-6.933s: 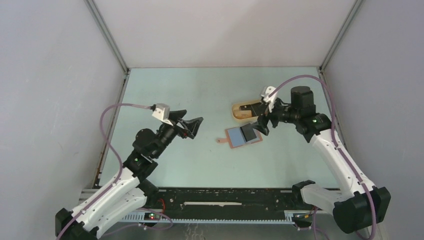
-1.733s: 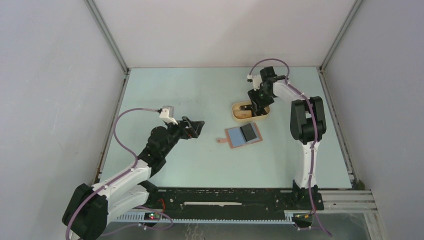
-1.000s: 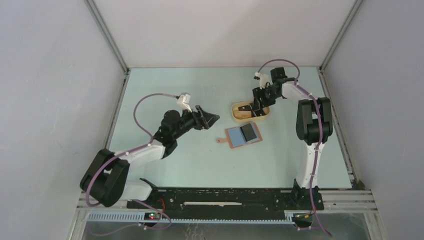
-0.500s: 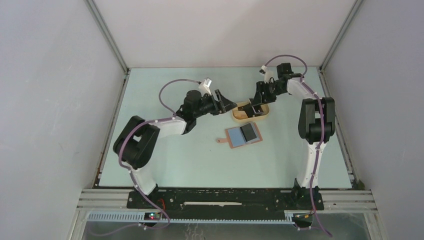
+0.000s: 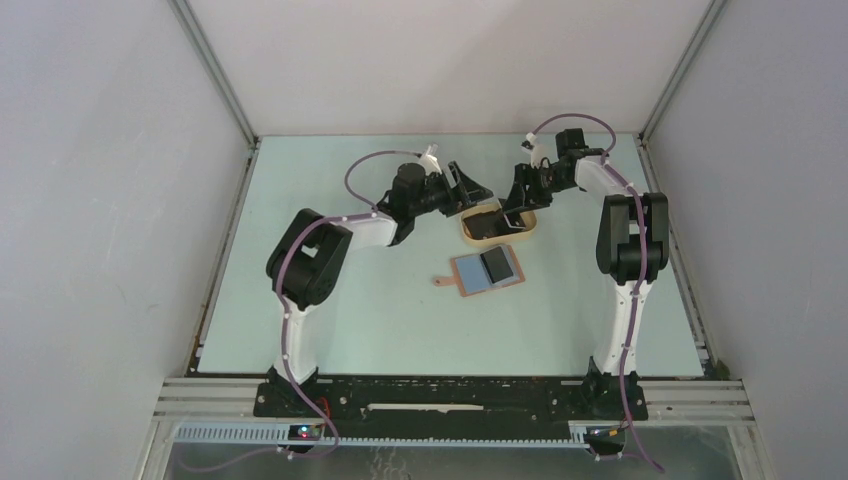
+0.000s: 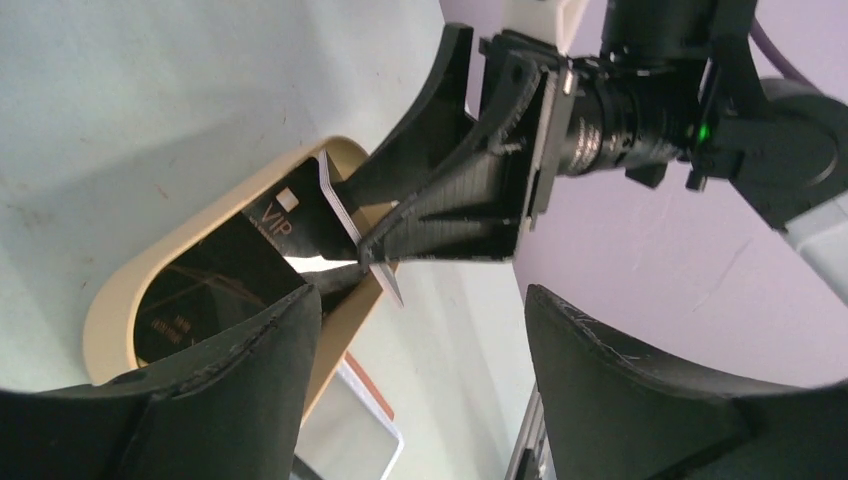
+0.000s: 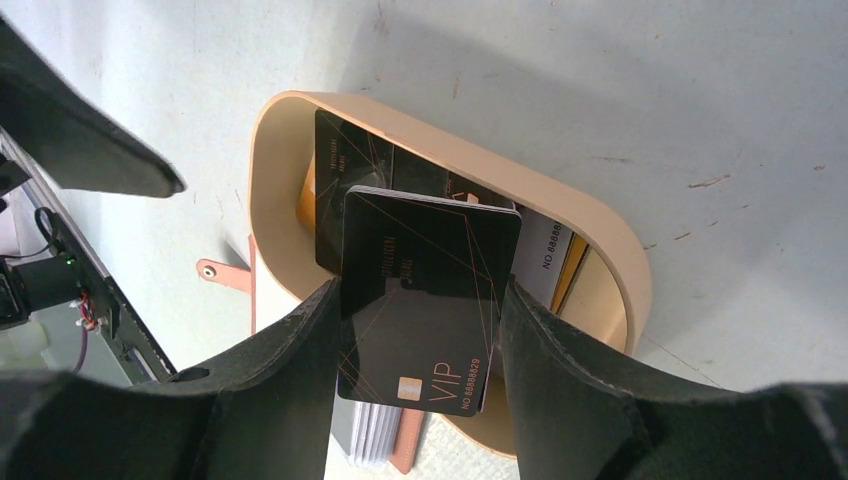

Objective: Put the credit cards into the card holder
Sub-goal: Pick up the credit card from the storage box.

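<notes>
My right gripper point(image 7: 418, 330) is shut on a black card marked VIP point(image 7: 425, 290), gripped by its two long edges and held above the beige oval tray point(image 7: 620, 260). More cards lie in the tray: a black one point(image 7: 340, 160), a white one point(image 7: 545, 245) and an orange-yellow one point(image 7: 574, 268). The reddish-brown card holder point(image 5: 487, 270) lies open, bluish-grey pockets up, just in front of the tray point(image 5: 470, 232). My left gripper point(image 5: 478, 195) is open and empty, hovering at the tray's far left edge and facing the right gripper point(image 5: 512, 208). The left wrist view shows the held card edge-on point(image 6: 350, 215).
The holder's strap tab point(image 7: 225, 273) points away from the tray. Grey enclosure walls stand around the pale green table point(image 5: 350, 300). The two grippers are close together over the tray.
My left arm has stretched forward and right, from the table's left side to the tray. My right gripper has come down over the tray and now has the black card in it.
</notes>
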Available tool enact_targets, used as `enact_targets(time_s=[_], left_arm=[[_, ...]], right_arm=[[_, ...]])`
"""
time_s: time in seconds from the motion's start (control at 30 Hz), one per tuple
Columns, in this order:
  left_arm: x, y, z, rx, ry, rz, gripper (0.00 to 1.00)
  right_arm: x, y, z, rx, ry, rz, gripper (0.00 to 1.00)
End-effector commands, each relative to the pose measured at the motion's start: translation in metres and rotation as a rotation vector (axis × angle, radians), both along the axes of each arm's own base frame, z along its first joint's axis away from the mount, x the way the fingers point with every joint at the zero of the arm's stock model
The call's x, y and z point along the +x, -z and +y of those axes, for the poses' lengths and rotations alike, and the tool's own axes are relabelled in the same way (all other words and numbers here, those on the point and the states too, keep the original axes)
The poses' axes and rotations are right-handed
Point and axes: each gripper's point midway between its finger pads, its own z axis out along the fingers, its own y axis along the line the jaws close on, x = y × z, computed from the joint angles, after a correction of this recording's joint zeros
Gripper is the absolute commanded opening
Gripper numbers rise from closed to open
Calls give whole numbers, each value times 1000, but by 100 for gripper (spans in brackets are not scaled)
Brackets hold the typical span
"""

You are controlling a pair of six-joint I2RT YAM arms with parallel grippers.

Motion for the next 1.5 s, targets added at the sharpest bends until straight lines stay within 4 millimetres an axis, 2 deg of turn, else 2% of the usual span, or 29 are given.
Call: enact_targets(time_s=[0.0,0.27,0.47,0.97,1.17,1.37,1.47], left_arm=[[18,-13,-17,-65,-15,54,80],[38,4,-25,-97,-102,171,82],[40,2,-34,-153,-138,208,82],[47,16,-51,-266,-225,328,78],[53,19,-51,-309,-271,361,71],[55,24,-59,-305,-270,381,60],[52,28,-63,-298,-265,393,60]], right_arm=[[1,-12,9,68,-12,10,54],[-2,-17,12,115,-27,6,54],[-4,-18,14,144,-28,13,54],[-5,-10,16,146,-15,34,54],[-7,-8,19,154,-19,37,54],[-7,-7,22,142,-24,33,54],[-6,-6,22,125,-25,24,54]])
